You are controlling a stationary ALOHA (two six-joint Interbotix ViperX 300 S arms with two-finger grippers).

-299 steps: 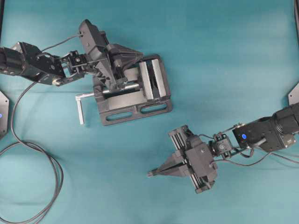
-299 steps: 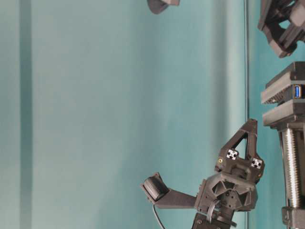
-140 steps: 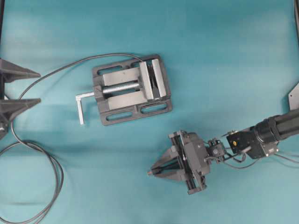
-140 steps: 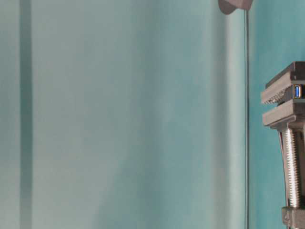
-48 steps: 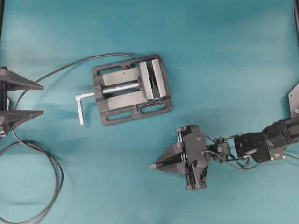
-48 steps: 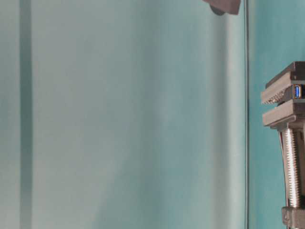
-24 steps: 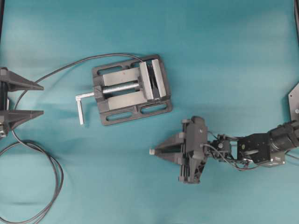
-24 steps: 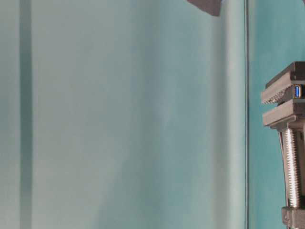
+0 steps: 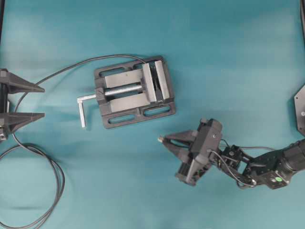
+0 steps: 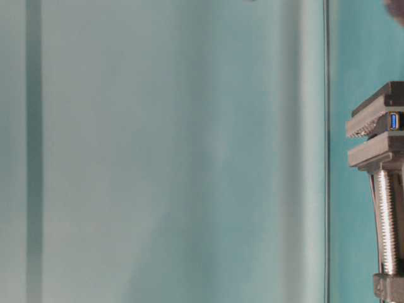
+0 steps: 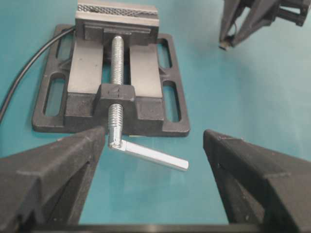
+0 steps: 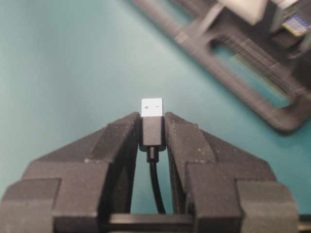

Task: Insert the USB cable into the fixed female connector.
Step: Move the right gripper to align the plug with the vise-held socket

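My right gripper (image 9: 163, 140) is shut on the USB cable's dark plug (image 12: 152, 127). The silver tip (image 12: 152, 106) sticks out past the fingertips, and the thin cable runs back between the fingers. The plug hangs over the mat below and right of the vise (image 9: 136, 93), apart from it. The fixed female connector (image 10: 394, 120) shows a blue socket clamped between the vise jaws. It also shows blurred in the right wrist view (image 12: 296, 24). My left gripper (image 9: 43, 101) is open and empty at the left edge, facing the vise handle (image 11: 150, 154).
The thick black cable (image 9: 52, 181) runs from the vise's far jaw and loops over the left of the mat. The silver L-handle (image 9: 83, 109) sticks out on the vise's left. My right gripper also shows in the left wrist view (image 11: 226, 44).
My right gripper has swung round with the plug. Its tip moved up and slightly right toward the vise, and its body dropped to the lower right. My left gripper has moved back from the vise and opened.
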